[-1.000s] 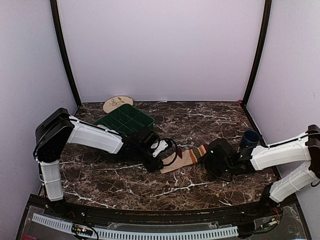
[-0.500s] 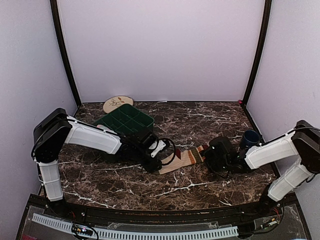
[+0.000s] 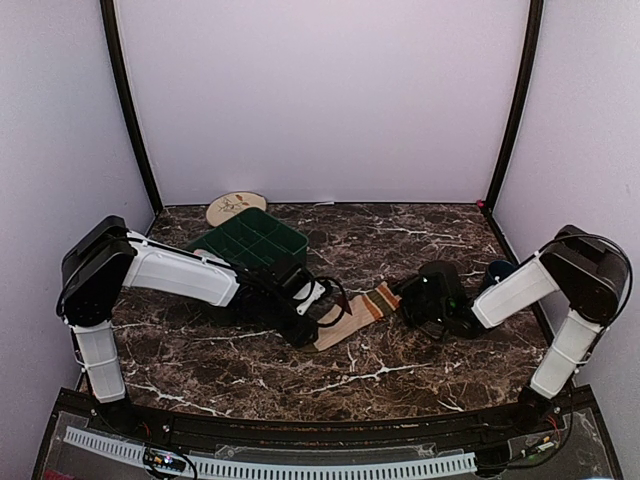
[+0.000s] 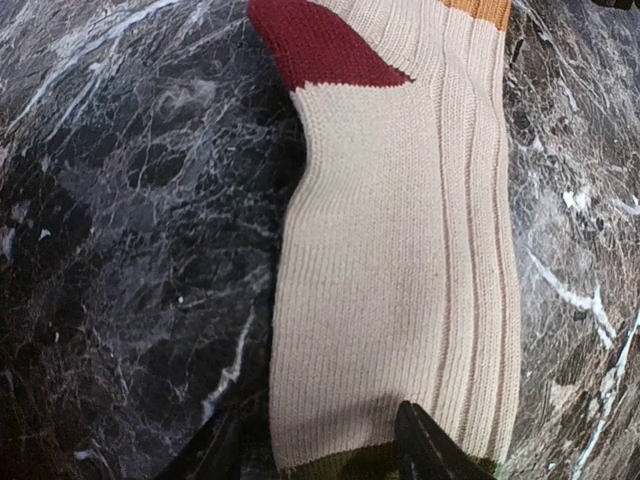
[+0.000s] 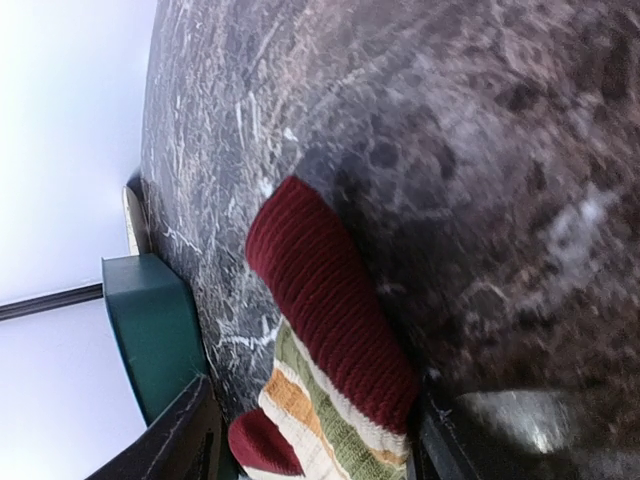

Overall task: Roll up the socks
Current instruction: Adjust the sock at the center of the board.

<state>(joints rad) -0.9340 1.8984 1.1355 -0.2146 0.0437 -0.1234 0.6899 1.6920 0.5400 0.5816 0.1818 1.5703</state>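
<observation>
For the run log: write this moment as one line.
step: roll not begun | tan sock: flat, unrolled | left gripper: open over cuff | right gripper: open at toe

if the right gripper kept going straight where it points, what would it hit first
Most likely the tan sock's dark red toe, lying ahead between the open fingers of the right gripper.

1. The left gripper and right gripper cover the sock's ends; whether either grips it cannot be told.
2. Behind the sock, the tray hides the plate's near rim.
3. Right of the sock, an arm covers most of the cup.
4. Both wrist views crop the sock.
</observation>
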